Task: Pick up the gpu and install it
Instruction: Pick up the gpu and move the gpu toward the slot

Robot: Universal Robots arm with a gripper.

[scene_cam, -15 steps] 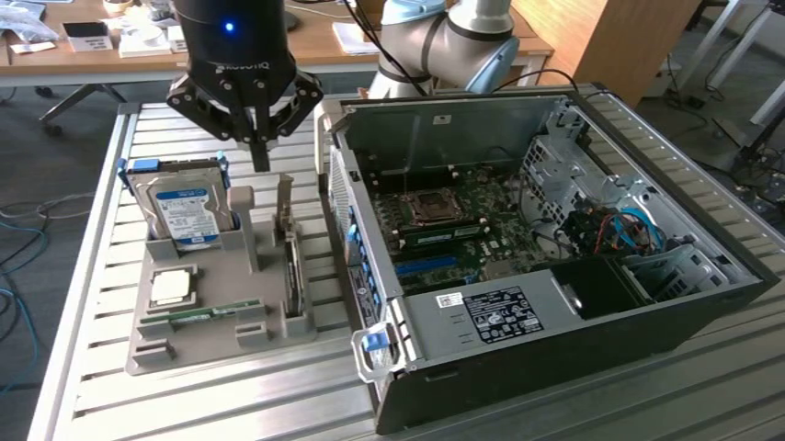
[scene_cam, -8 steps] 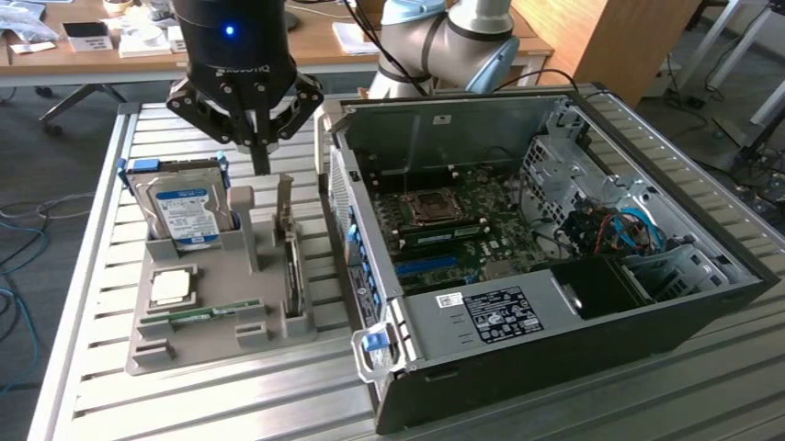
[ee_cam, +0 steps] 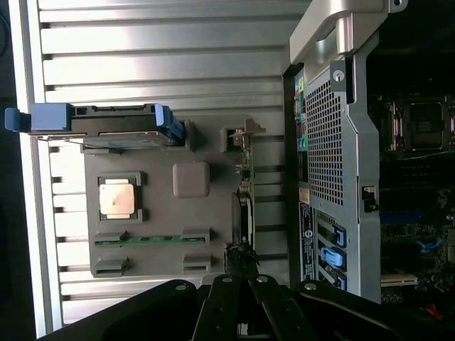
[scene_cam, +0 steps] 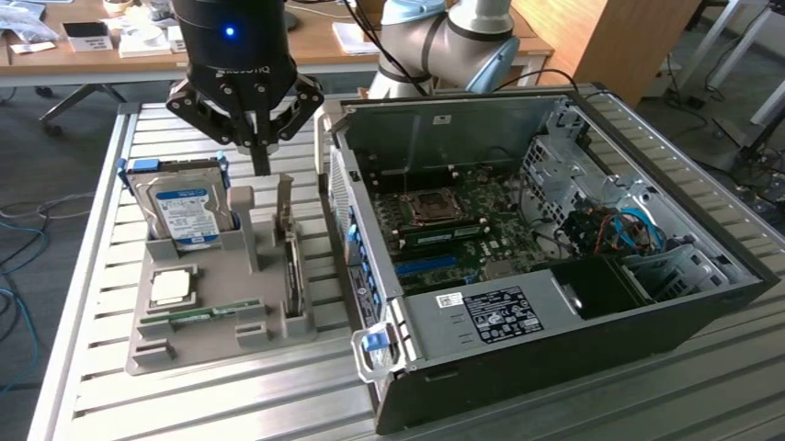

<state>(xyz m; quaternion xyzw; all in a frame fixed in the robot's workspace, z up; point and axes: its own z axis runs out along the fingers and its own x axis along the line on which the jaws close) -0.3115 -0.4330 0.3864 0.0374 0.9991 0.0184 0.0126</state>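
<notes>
The gpu (scene_cam: 292, 268) stands on edge in the grey holder (scene_cam: 209, 354) on the worktop (scene_cam: 98, 386), not yet lifted, and the open case (scene_cam: 687, 299) has no card fitted. The end effector (scene_cam: 260, 167) hangs over one end of the gpu, fingers pressed together and empty. Its body reads Robotiq, right way up. The drive (scene_cam: 184, 216) label's fine print is unreadable.

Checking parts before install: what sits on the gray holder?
On the holder: an upright hard drive, a CPU, a memory stick and the gpu on edge. Its lower edge is hidden in a slot.
</notes>
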